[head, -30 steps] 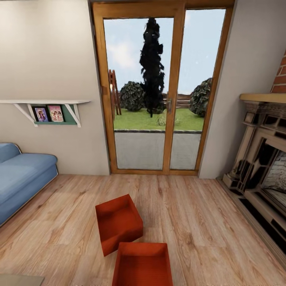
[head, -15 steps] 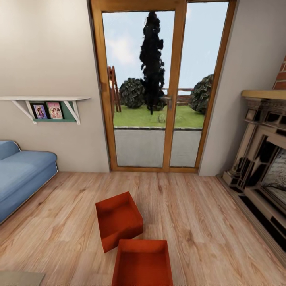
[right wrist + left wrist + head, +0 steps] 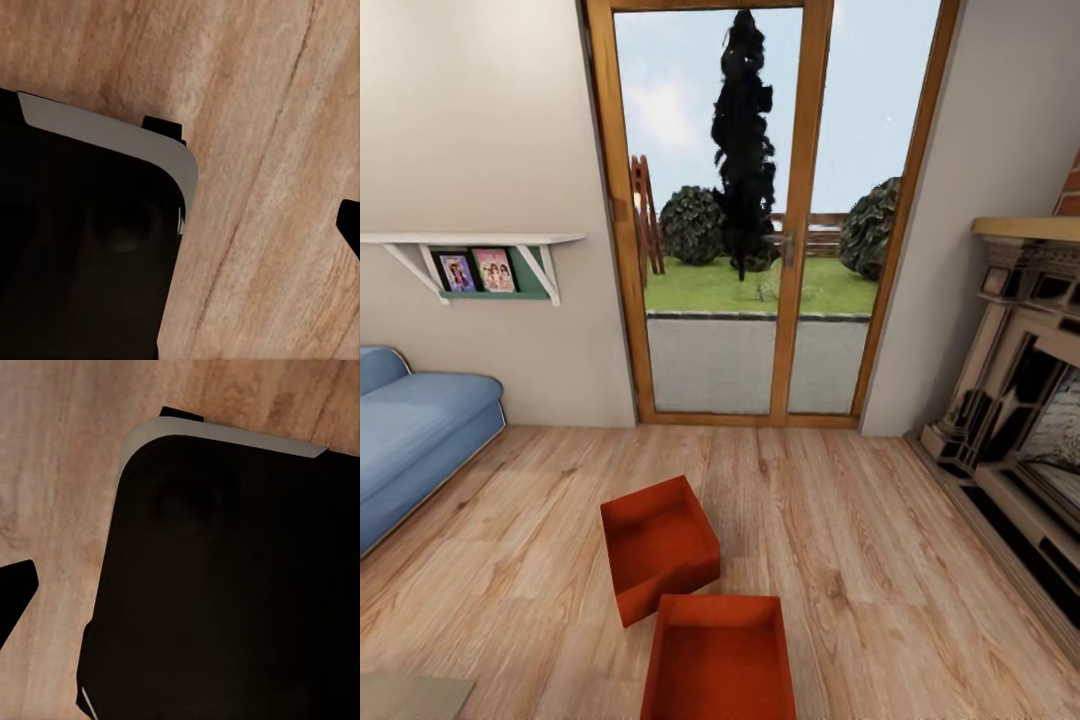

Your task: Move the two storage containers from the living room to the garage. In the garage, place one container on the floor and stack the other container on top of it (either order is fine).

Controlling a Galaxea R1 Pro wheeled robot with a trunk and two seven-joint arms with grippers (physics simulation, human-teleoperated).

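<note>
Two red-orange open-top boxes sit on the light wood plank floor (image 3: 880,560) of the living room, both upright and empty. The far container (image 3: 658,560) is turned at an angle, one corner toward the glass door. The near container (image 3: 718,660) sits squarer, right up against the far one's corner, partly cut off by the frame edge.

Wood floor (image 3: 880,560), glazed door (image 3: 760,220), fireplace (image 3: 1020,420)
</note>
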